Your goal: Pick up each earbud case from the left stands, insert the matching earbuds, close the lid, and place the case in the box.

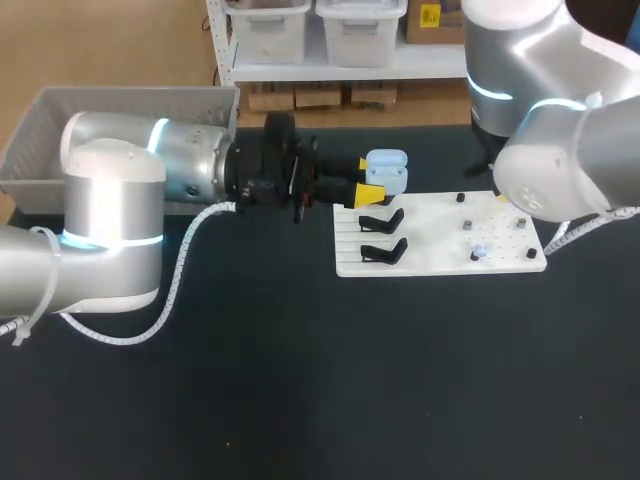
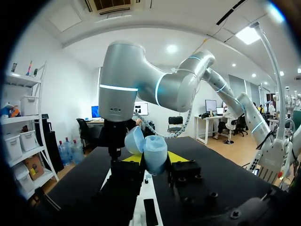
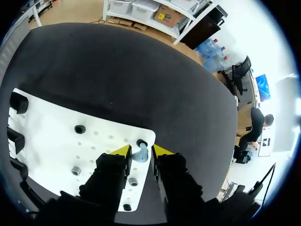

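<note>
My left gripper (image 1: 365,182) is shut on a light-blue earbud case (image 1: 386,170), held with its lid open above the far left end of the white board (image 1: 440,262). In the left wrist view the case (image 2: 154,153) sits between the yellow tips of this gripper (image 2: 155,159). My right gripper (image 3: 140,151) points down at the board's far right corner, shut on a light-blue earbud (image 3: 140,153) that stands by a black peg. In the head view the right arm (image 1: 560,160) hides its own gripper. A second light-blue earbud (image 1: 480,252) rests on the board.
Three black stands (image 1: 383,236) sit empty on the board's left part, and several small pegs (image 1: 467,225) dot its right part. A grey bin (image 1: 120,105) stands at the far left behind my left arm.
</note>
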{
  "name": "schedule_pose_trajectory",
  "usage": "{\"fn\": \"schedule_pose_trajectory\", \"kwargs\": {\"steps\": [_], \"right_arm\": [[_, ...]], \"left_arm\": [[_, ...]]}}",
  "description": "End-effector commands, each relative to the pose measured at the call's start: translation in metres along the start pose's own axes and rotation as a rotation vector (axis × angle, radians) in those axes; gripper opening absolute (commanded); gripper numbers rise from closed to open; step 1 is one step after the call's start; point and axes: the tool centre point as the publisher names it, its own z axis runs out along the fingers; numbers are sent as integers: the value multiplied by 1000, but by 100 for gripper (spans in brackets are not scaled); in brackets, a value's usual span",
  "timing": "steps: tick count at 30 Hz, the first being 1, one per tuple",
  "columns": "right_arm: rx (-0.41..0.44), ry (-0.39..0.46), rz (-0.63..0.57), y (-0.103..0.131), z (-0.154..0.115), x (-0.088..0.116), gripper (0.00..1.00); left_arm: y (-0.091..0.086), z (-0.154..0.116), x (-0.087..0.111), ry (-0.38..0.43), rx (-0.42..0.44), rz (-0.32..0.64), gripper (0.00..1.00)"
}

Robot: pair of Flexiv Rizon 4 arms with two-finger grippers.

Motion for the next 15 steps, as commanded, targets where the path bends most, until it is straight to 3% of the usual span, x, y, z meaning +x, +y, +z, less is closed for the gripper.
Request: {"fn": "schedule_pose_trajectory", "kwargs": {"steps": [1, 4, 7, 15], "right_arm": [[2, 4, 2, 0, 1, -1, 22], [4, 5, 2, 0, 1, -1, 16], [5, 5, 2, -1, 1, -1, 0], [3, -3, -3, -6, -22, 8, 0]], "left_arm": [[-2, 0, 1, -3, -6, 4, 0], [-2, 0, 1, -3, -6, 4, 0], [-2, 0, 1, -3, -6, 4, 0], [-2, 0, 1, -3, -6, 4, 0]]}}
